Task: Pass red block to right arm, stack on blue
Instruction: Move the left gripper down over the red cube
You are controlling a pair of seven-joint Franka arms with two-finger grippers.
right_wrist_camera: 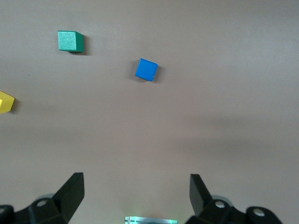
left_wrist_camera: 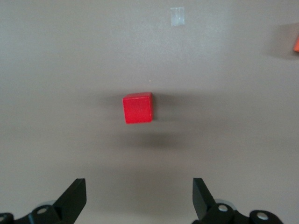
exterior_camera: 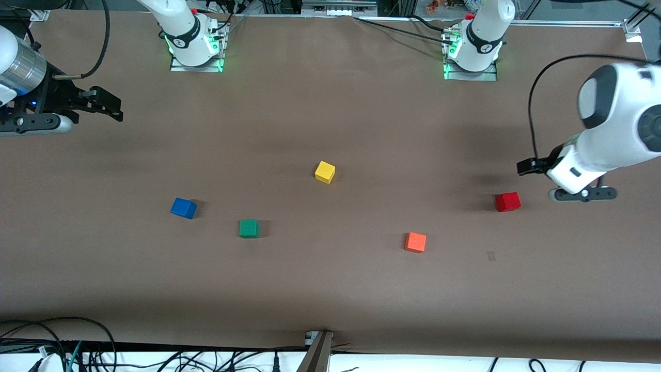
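Left wrist view shows the left gripper [left_wrist_camera: 139,198] with jaws spread wide and empty, hovering over the table [exterior_camera: 330,289] just beside the red block [left_wrist_camera: 138,108] (resting flat, untouched). The right gripper [right_wrist_camera: 136,196], also spread, waits at its end; the blue cube [exterior_camera: 183,207] sits beside the green cube [exterior_camera: 249,228].

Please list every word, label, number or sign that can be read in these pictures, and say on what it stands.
None can be read.
Red block, blue cube, green cube, yellow cube, orange cube: plain faces.
Round marks on both arm bases: too small to read.
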